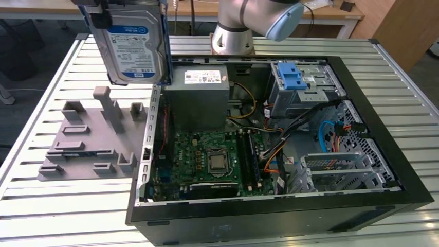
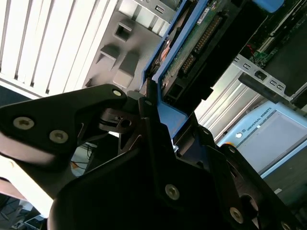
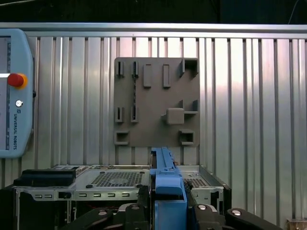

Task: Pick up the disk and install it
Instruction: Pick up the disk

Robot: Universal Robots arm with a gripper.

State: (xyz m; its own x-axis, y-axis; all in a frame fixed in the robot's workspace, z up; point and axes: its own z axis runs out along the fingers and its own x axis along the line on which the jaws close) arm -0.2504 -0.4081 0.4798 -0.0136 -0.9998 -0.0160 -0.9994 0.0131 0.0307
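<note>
"Silver-metal rectangular disk with blue plastic rails point(image 1: 130, 43), where was it?"

"Held aloft in the black gripper point(image 2: 151, 108), fingers clamped on its rail, long axis upright, well to the exterior view's left of the grey metal cage point(image 1: 302, 87)."

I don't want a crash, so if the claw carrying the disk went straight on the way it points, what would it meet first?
Probably the grey fixture plate on the table, near its edge by the computer case; the disk the claw grips would touch first. Depth is unclear.
</note>
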